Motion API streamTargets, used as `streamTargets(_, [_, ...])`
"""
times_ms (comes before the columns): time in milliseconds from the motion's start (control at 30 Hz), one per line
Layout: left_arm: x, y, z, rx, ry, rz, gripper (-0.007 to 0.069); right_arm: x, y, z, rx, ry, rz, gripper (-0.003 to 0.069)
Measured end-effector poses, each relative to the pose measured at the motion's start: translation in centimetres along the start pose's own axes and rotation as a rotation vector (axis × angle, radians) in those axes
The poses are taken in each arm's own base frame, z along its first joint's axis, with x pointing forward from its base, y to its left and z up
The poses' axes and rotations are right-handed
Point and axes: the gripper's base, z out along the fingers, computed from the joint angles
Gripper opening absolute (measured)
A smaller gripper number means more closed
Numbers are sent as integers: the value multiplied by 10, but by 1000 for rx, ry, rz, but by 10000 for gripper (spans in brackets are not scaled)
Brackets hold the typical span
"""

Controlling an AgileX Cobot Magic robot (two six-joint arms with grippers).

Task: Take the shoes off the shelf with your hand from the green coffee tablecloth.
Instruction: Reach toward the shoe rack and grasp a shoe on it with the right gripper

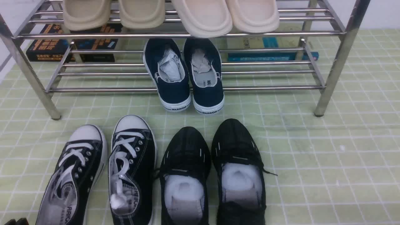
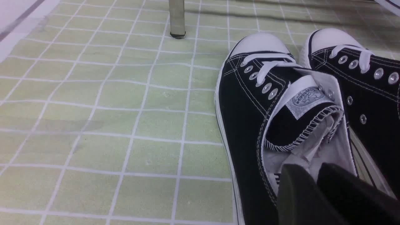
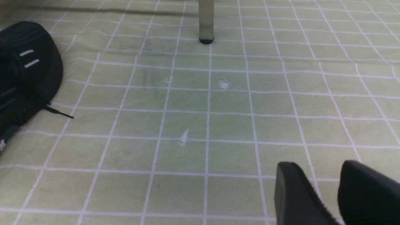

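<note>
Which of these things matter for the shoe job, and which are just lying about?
For the job: navy slip-ons on the lower tier, metal shelf, green checked cloth.
Lying about: black lace-up sneakers, black mesh trainers, beige slippers, books.

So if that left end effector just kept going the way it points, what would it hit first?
Most likely the black lace-up sneaker: the left end effector hangs right at its open collar, pointing along the shoe toward the white toe cap. Depth is unclear, so it might skim above.
</note>
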Motion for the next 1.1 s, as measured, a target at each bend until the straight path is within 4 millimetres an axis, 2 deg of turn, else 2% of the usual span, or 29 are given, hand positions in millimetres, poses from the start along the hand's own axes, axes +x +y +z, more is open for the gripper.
streamTargets(1100, [0, 0, 0, 0, 0, 0, 163, 0, 0, 0, 0, 0, 0, 237])
